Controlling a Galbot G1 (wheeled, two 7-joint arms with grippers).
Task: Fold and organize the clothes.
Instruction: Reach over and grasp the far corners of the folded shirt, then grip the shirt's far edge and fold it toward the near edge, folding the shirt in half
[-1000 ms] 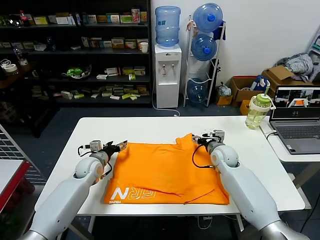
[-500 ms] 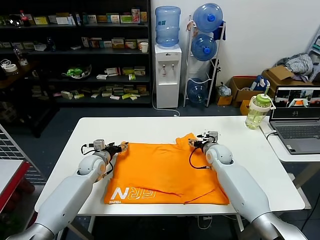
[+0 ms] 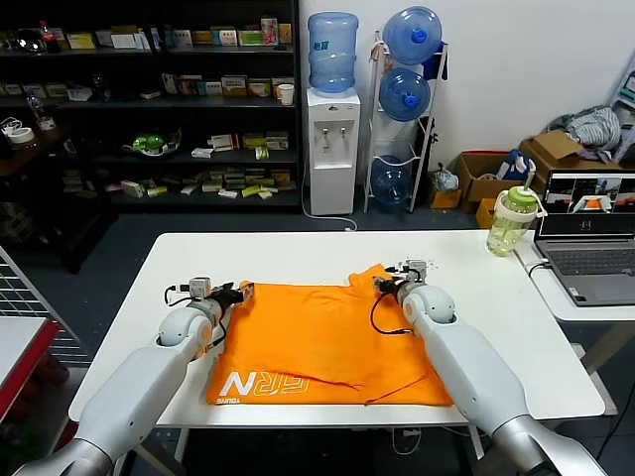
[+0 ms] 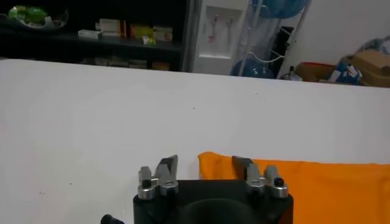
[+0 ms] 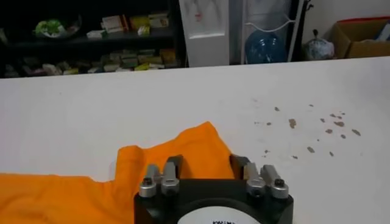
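The bright orange T-shirt lies flat on the white table, with white lettering along its near edge. My left gripper is low at the shirt's far left corner. In the left wrist view its fingers stand apart, with the orange corner between them. My right gripper is at the raised far right corner. In the right wrist view the gripper straddles a peak of orange cloth, and white table shows only beside the right finger.
A green-lidded bottle stands at the table's far right corner. Next to it, an open laptop sits on a side table. Shelves, a water dispenser and cardboard boxes stand behind the table.
Both grippers have come down and a little inward onto the shirt's far corners. The shirt itself has not moved.
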